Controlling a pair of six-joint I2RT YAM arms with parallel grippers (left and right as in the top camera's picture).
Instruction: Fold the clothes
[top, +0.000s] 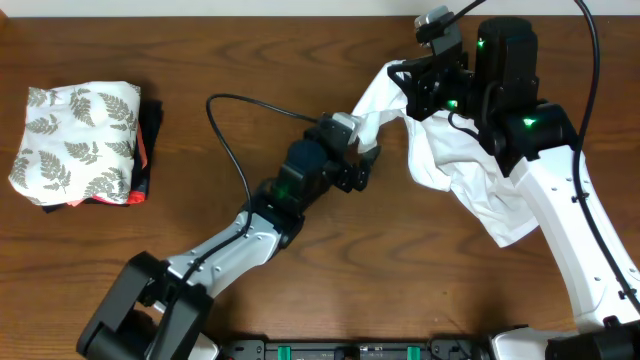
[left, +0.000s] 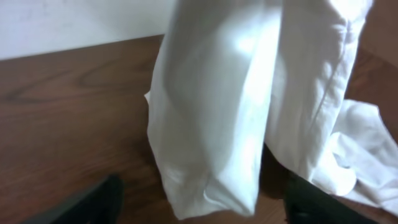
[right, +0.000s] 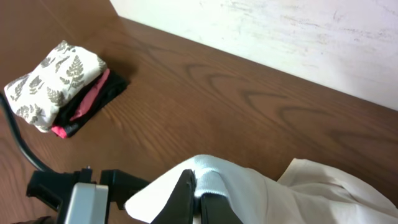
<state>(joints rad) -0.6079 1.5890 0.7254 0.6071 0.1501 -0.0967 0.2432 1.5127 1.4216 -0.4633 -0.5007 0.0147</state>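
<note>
None of the T-shirt's folding was done. The white T-shirt (top: 455, 175) hung bunched from the right hand (right: 198, 186), clamped tight on it, its tail lying on the tabletop (top: 300, 60). The left hand (top: 362, 165) stood wide open around a hanging corner, gripping nothing.

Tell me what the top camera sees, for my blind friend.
The right gripper pinches a white T-shirt over a brown table, and the open left gripper reaches toward its hanging fold. A fern-print cloth sits at the picture's left.
</note>
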